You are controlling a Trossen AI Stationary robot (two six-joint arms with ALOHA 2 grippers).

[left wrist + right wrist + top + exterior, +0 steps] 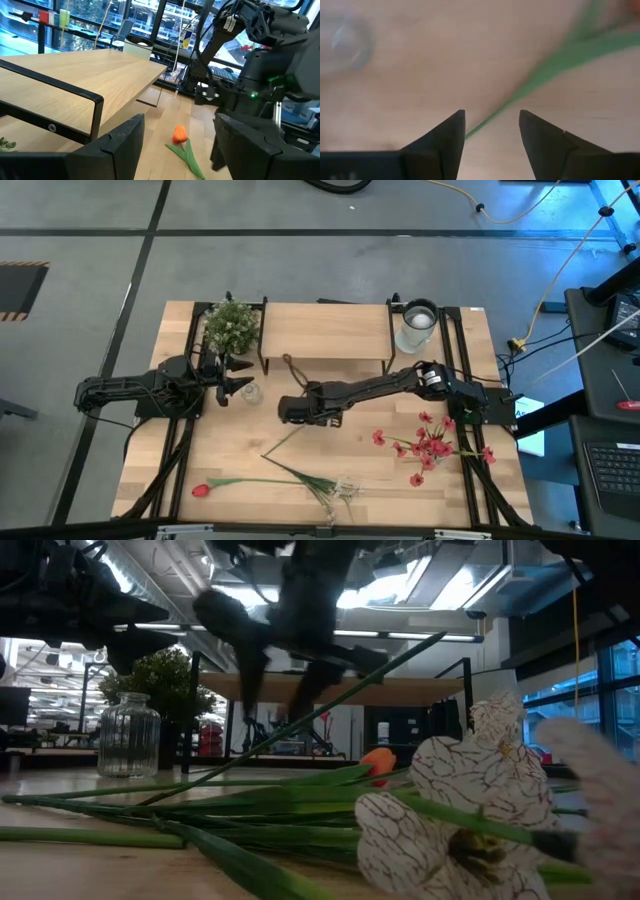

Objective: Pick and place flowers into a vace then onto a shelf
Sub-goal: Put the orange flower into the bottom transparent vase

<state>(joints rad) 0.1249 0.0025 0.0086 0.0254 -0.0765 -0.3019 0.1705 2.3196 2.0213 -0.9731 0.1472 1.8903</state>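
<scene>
The orange tulip lies flat on the table, its head under my right gripper and its stem running toward the near-left. My right gripper points down and is open. The tulip's thin stem passes between the fingers, apart from them as far as shows. My left gripper is open and hovers beside the small ribbed glass vase, which stands on the table. The red tulip and the white sprig lie on the near part of the table, and the red spray stands upright there.
The light-wood shelf on black legs stands at the table's far side. A bushy potted plant is at its left end and a larger glass jar at its right. The orange tulip lies between the vase and the red spray.
</scene>
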